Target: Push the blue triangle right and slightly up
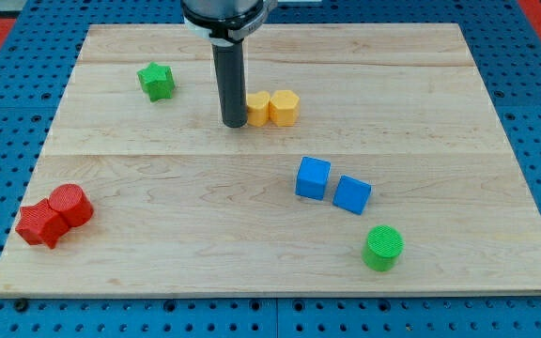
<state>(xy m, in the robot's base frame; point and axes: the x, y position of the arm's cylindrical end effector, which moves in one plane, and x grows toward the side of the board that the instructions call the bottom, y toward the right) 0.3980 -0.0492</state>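
Observation:
Two blue blocks lie side by side right of the board's middle: one (313,178) looks like a cube, and the other (351,194) sits just to its lower right, turned at an angle. I cannot tell from here which of them is a triangle. My tip (234,124) rests on the board in the upper middle. It is well above and to the left of both blue blocks and apart from them. It stands right beside the left edge of a yellow block (257,108).
A second yellow block (285,107) touches the first on its right. A green star-like block (156,82) lies at the upper left. Two red blocks (40,223) (69,206) sit together at the lower left. A green cylinder (383,248) is at the lower right.

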